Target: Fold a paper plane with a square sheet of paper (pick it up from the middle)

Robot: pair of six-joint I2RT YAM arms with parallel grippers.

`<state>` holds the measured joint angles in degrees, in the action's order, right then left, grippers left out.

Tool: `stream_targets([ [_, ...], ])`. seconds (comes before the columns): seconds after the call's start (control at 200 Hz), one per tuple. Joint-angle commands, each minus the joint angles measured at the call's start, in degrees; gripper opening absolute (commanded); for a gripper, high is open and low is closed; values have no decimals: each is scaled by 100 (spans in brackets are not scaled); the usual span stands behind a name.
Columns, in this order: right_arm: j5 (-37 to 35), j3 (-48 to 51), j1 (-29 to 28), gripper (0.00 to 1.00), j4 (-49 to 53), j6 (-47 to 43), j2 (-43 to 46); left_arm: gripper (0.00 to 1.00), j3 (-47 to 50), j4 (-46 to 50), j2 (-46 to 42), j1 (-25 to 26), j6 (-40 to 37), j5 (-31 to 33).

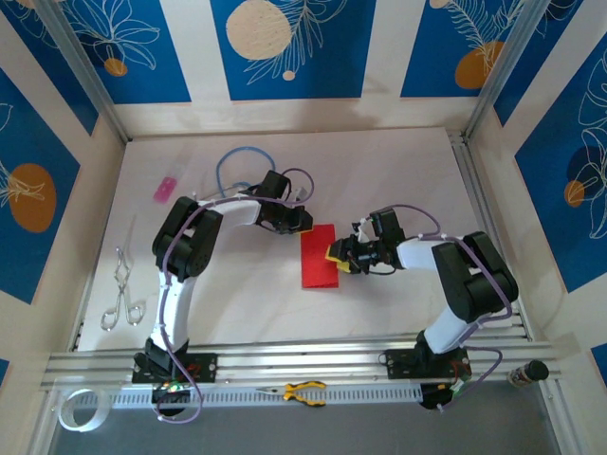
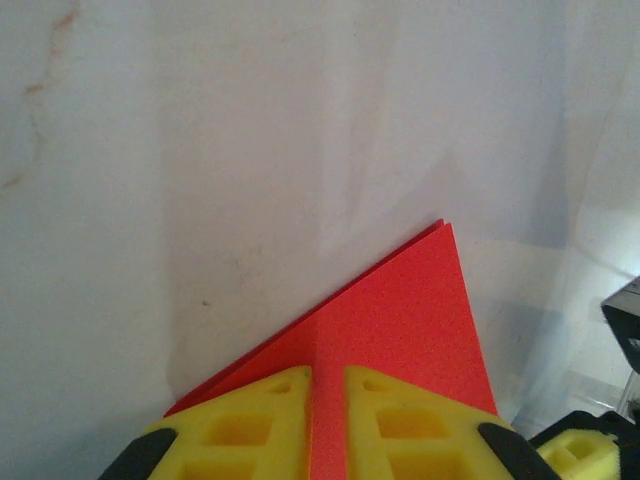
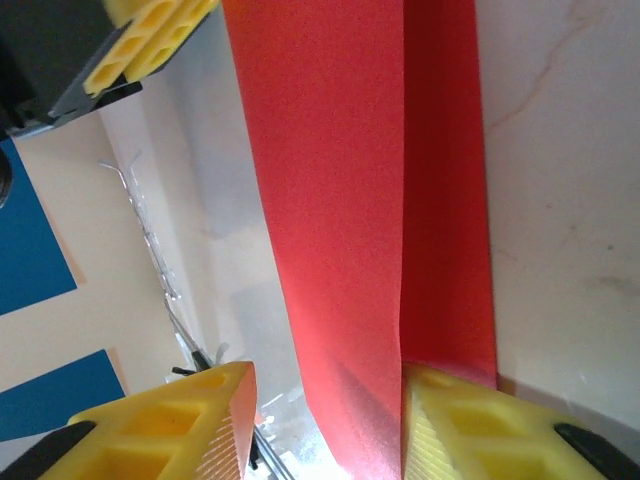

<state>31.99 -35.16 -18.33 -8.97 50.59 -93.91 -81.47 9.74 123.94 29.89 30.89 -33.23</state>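
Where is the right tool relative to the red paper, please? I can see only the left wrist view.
Observer: In the top view, the right tool sits at the right-hand edge of the square sheet of paper, about midway along that edge.
Operator: Thank you. Has it closed on the paper yet?
Observer: Not by its own wrist view. Its fingers stand well apart, and the red strip runs between them, nearer one finger than the other.
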Motion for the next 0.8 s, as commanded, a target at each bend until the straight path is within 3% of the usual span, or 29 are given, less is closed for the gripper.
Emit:
stream_targets([
  [0.0,273,-195,46,36,-43,-258,-157,18,-197,184,43,7,-188,-211],
  [0.38,343,-265,107,13,9,-392,-268,46,296,-170,-1229,36,-290,288],
  [0.665,202,-251,87,8,56,-237,-134,48,2266,-1840,-2983,295,-224,994],
  [0.795,34,-174,80,7,92,-143,28,46,2966,-1947,-3704,385,-238,1459],
])
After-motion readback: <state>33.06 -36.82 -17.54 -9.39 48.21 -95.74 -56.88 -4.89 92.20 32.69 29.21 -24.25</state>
